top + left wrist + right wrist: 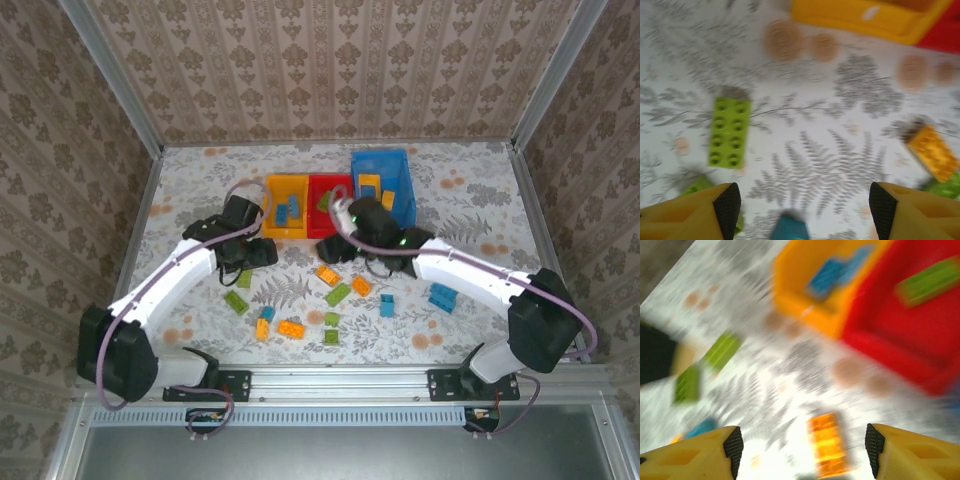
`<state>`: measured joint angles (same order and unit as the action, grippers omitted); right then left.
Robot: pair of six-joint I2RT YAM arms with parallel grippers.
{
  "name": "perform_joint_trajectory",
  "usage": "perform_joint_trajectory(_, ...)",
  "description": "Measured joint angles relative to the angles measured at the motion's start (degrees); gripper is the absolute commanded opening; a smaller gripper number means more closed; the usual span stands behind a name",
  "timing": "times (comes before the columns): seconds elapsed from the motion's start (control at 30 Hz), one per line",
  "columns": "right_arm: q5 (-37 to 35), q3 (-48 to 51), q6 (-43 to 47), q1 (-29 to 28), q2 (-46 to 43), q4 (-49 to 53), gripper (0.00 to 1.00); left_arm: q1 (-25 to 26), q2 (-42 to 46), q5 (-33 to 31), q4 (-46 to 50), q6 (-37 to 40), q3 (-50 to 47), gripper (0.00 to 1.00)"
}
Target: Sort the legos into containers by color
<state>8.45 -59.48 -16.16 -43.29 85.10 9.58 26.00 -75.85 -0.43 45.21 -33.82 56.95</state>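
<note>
Right hand (pixel 803 449) spread open, empty; orange lego (pixel 829 444) lies just ahead w/in its opening, long axis fore-aft, slightly right of centre.

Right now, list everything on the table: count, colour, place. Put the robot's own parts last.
yellow bin: one, yellow-orange, far centre, left of the row
red bin: one, red, middle of the row
blue bin: one, blue, larger, right of the row
binned blue bricks: two, blue, in the yellow bin
binned green brick: one, green, in the red bin
binned orange bricks: two, orange, in the blue bin
loose green bricks: about five, green, before the bins
loose orange bricks: about four, orange, before the bins
loose blue bricks: three, blue, before the bins
table: one, white floral print
left pincer: one, yellow, open, above loose bricks
right pincer: one, yellow, open, near the bins
</note>
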Motion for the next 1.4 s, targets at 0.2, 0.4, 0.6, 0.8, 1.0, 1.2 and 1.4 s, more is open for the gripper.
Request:
perform_joint_trajectory(0.2, 7.85, 4.0, -0.04, -7.82, 0.28, -5.84, 0.73, -6.6, -11.43, 2.19, 0.48, 7.19, -0.04, 0.75)
perform_joint_trajectory(0.4, 9.42, 2.49, -0.04, -8.74, 1.9, -7.23, 0.73, -10.51, -17.27, 3.65, 0.42, 12.57, 0.48, 0.72)
perform_joint_trajectory(0.6, 9.42, 1.42, -0.04, -8.74, 2.29, -7.21, 0.73, -11.43, -20.57, 4.72, -0.94, 15.85, 0.63, 0.52)
perform_joint_trajectory(0.8, 9.11, 1.14, -0.07, -8.74, 2.82, -7.17, 0.72, -11.32, -21.16, 5.16, -2.19, 16.98, 0.66, 0.35)
perform_joint_trajectory(1.0, 3.61, 1.42, -0.52, -7.5, 1.38, -6.67, 0.72, -7.17, -17.73, 4.04, 0.68, 15.91, 4.57, 0.34)
perform_joint_trajectory(1.2, -4.74, 5.4, -4.13, 1.55, -8.94, -7.3, 0.71, 3.28, -14.86, 3.45, 2.84, 11.82, 22.23, 0.34)
perform_joint_trajectory(1.4, -7.08, 5.33, -7.04, 9.68, -10.36, -7.39, 0.71, 9.84, -23.15, 5.68, 1.49, 8.79, 38.49, 0.34)
